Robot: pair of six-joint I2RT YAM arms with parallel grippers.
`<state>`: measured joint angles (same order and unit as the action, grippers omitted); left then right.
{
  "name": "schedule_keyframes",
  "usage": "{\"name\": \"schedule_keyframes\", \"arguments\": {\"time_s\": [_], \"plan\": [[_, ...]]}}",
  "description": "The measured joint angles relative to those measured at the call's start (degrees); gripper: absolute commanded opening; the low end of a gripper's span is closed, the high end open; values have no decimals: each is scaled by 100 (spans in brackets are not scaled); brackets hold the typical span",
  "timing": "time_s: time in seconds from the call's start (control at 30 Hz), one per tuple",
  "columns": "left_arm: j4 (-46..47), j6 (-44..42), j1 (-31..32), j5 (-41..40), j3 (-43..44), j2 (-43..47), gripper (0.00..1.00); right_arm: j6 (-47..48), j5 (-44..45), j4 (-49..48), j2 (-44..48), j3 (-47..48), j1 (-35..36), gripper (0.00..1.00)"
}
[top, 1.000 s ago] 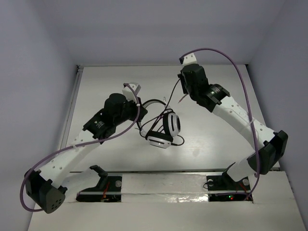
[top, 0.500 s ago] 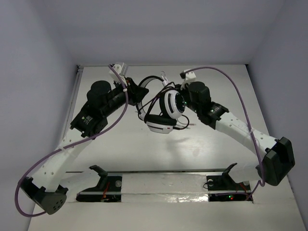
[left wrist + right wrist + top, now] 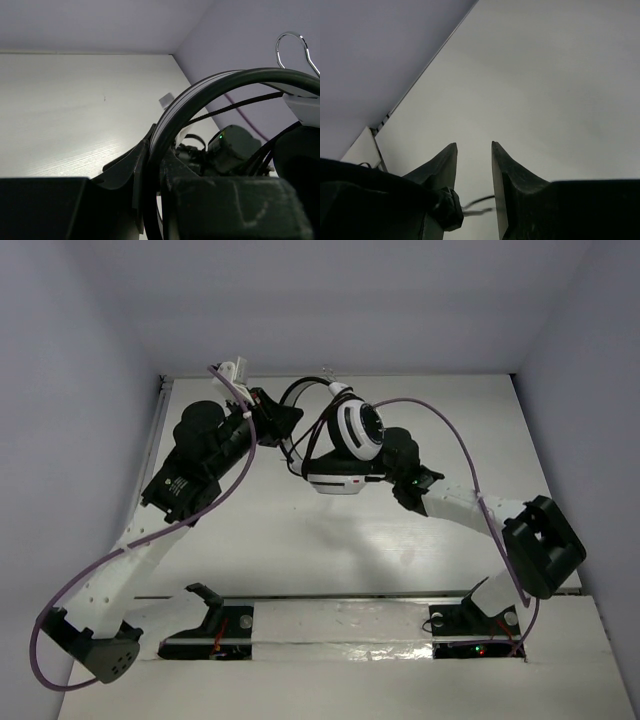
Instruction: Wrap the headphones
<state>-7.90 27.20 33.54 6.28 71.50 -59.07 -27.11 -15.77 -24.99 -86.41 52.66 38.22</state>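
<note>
Both arms work the headphones [image 3: 345,445], raised above the table [image 3: 250,540]. Left pincer [image 3: 152,165] clamps the headband; right pincer [image 3: 472,165] stands parted, the cable [image 3: 477,205] near its fingers. Keep tension.

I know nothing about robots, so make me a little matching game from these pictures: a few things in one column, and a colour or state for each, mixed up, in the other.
Things:
1. headband
2. left pincer
3. right pincer
4. robot cable

Descriptions:
A. purple, looping beside an arm
B. white with a dark edge, arching upward
C. fingers apart, with a thin black cable showing between them
D. clamped on the headphones

Right pairs: 1-B, 2-D, 3-C, 4-A
</note>
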Motion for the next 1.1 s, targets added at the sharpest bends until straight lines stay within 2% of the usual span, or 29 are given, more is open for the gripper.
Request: {"name": "schedule_keyframes", "arguments": {"time_s": [0.17,0.3,0.47,0.67,0.7,0.77,0.8,0.87,0.9,0.93,1.1], "plan": [[87,184,0,-221,28,-26,0,-216,-341,-393,-313,-140,0,43],[168,286,0,-354,28,-83,0,-330,-481,-669,-501,-205,0,39],[166,350,0,-667,28,-101,0,-466,-588,-1010,-664,-356,13,44],[168,367,0,-896,76,-138,0,-533,-595,-1180,-708,-682,13,44],[173,376,0,-927,76,-149,0,-535,-597,-1193,-719,-688,13,39],[186,396,0,-962,76,-166,0,-531,-599,-1250,-739,-695,13,14],[190,398,0,-990,76,-175,0,-531,-599,-1281,-743,-710,13,9],[197,402,0,-1095,76,-192,0,-553,-597,-1283,-743,-737,22,8],[197,402,0,-1174,76,-197,0,-553,-590,-1272,-743,-752,28,3],[195,407,2,-1272,76,-199,0,-551,-579,-1266,-743,-763,52,2],[205,415,13,-2275,92,-240,0,-511,-317,-887,-719,-752,396,0]]}}
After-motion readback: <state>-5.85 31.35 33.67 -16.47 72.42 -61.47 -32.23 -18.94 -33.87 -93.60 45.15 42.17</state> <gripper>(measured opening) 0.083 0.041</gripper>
